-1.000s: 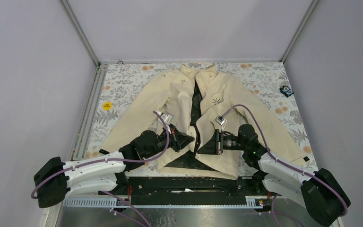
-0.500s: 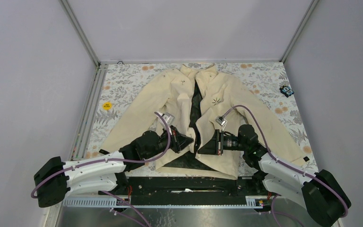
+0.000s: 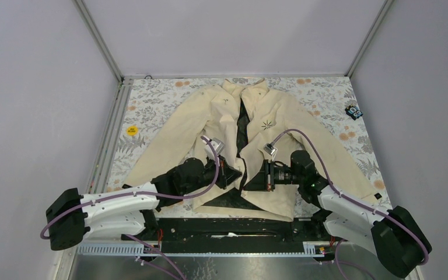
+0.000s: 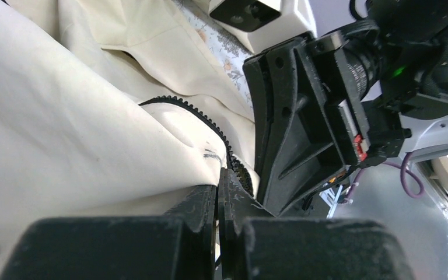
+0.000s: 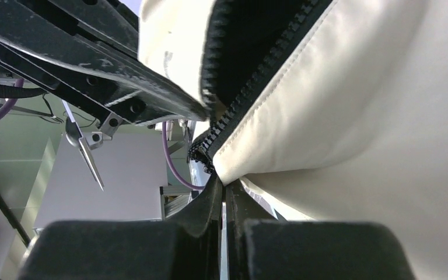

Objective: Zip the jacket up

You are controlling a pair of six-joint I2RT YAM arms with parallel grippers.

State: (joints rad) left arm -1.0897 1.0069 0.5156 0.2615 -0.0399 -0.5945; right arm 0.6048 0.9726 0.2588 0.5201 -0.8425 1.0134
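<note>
The cream jacket (image 3: 280,116) lies open and face up on the table, collar at the far side, dark lining showing down the middle. My left gripper (image 3: 237,174) is shut on the lower front edge of the jacket's left panel (image 4: 93,146), beside the black zipper teeth (image 4: 210,122). My right gripper (image 3: 248,178) is shut on the lower edge of the right panel (image 5: 350,116) at its zipper teeth (image 5: 251,81). The two grippers face each other, almost touching, near the jacket's hem. The zipper slider does not show.
The floral table cover (image 3: 151,105) lies under the jacket. A yellow round sticker (image 3: 131,130) is at the left. A small dark blue object (image 3: 354,111) sits at the far right. Grey walls enclose the table on three sides.
My left gripper has turned a little but hardly moved from its place beside the right gripper. The gap between the two grippers is about the same. The right gripper has stayed nearly still.
</note>
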